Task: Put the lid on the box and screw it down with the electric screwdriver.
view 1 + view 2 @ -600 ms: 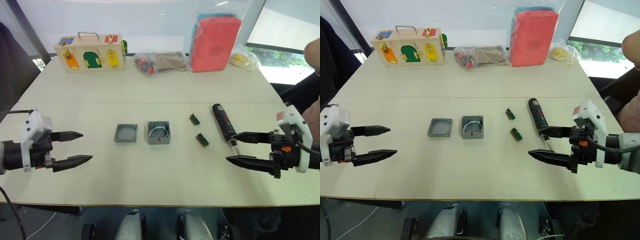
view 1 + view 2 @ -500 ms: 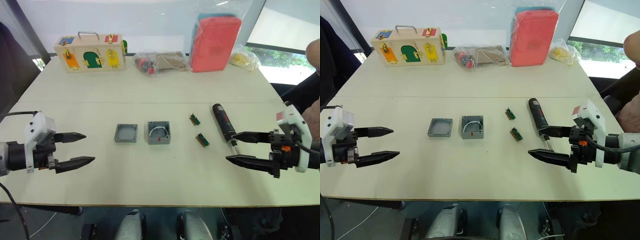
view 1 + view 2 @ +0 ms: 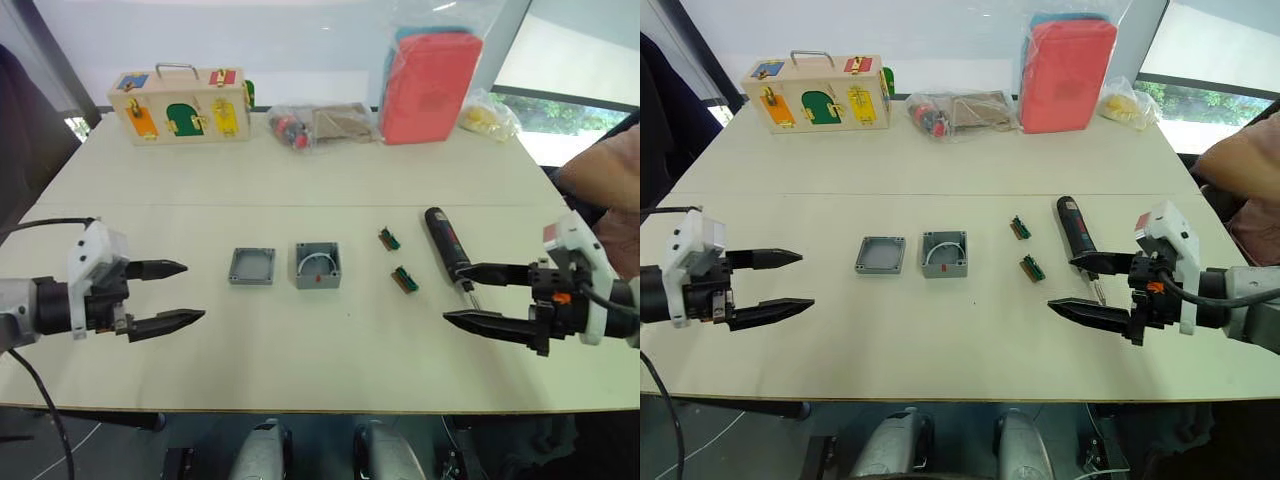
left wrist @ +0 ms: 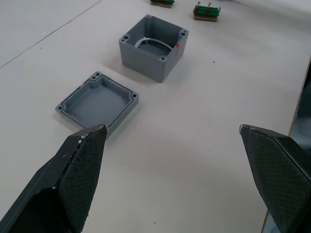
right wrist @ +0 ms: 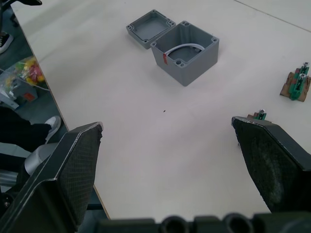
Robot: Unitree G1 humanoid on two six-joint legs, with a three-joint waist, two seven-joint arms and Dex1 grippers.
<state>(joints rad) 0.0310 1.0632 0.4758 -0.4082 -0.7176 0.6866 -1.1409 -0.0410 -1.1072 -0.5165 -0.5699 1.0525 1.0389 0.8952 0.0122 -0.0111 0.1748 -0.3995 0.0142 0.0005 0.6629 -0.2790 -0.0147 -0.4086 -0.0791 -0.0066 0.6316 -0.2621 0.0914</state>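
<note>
- The lid (image 3: 252, 266) lay on the counter (image 3: 300, 170) just left of centre in the head views, hollow side up.
- The box (image 3: 318, 265) stood just beside it to the right, apart from it, open top showing a white curved part and a red spot.
- The electric screwdriver (image 3: 447, 243) lay right of centre, its bit pointing toward the lower edge of the frame.
- Two green connector blocks (image 3: 398, 260) sat between the box and the screwdriver.
- The left pincer (image 3: 178, 293) hovered at lower left, fingers spread, empty.
- The right pincer (image 3: 473, 294) hovered at lower right, fingers spread, empty, its upper fingertip close by the screwdriver's bit.
- A wooden latch box (image 3: 180, 104) and a red pouch (image 3: 430, 85) stood along the far edge.
</note>
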